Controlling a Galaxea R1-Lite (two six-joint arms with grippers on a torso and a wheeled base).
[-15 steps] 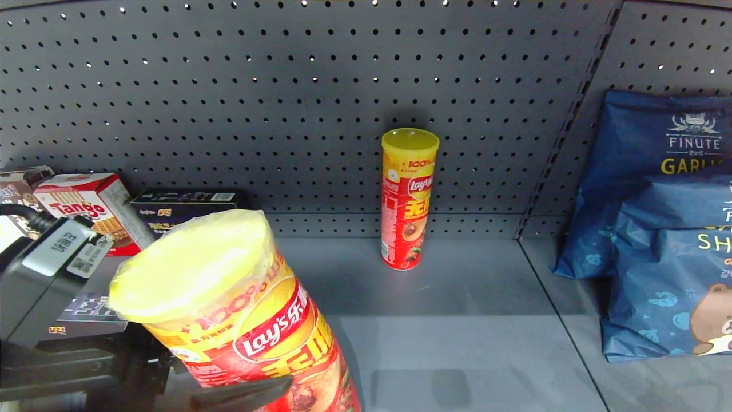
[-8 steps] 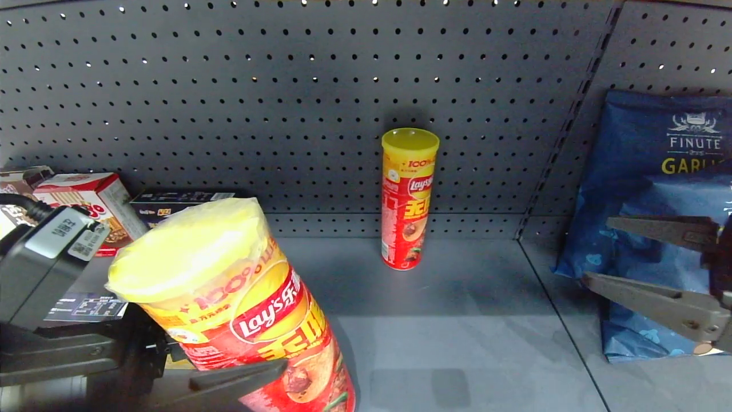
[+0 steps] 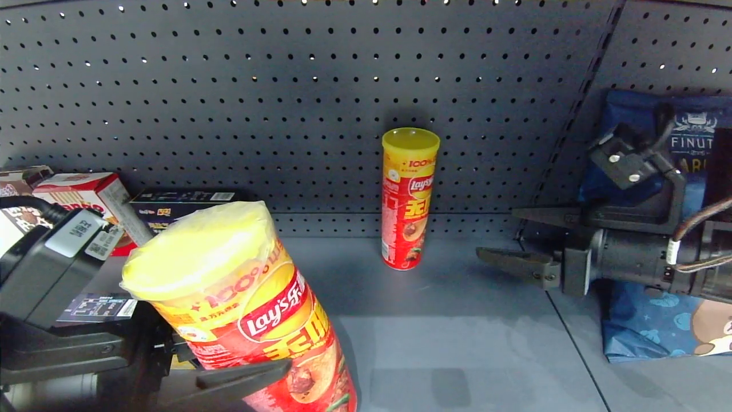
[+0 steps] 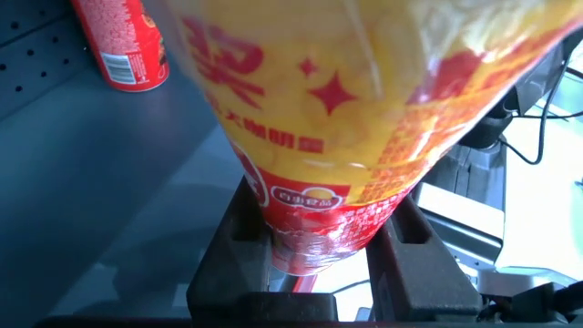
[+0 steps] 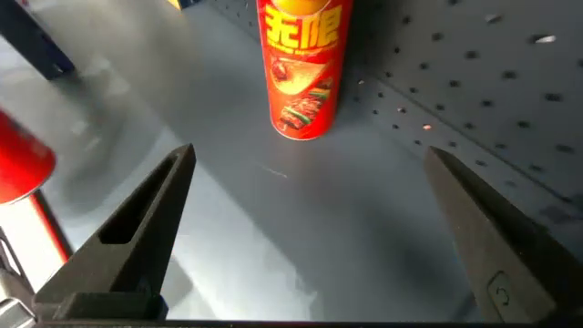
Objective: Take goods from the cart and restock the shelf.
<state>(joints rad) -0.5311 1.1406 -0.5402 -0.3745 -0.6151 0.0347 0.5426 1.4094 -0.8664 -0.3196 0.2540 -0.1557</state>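
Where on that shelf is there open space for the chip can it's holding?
Bare shelf floor lies between the held can and the blue bags, in front of the standing can. The open right gripper hovers over its right part. Boxes crowd the left.

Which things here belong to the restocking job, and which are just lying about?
Job: held chip can in the left gripper; standing chip can on the shelf; right gripper, fingers open.
Lying about: blue snack bags; boxes.
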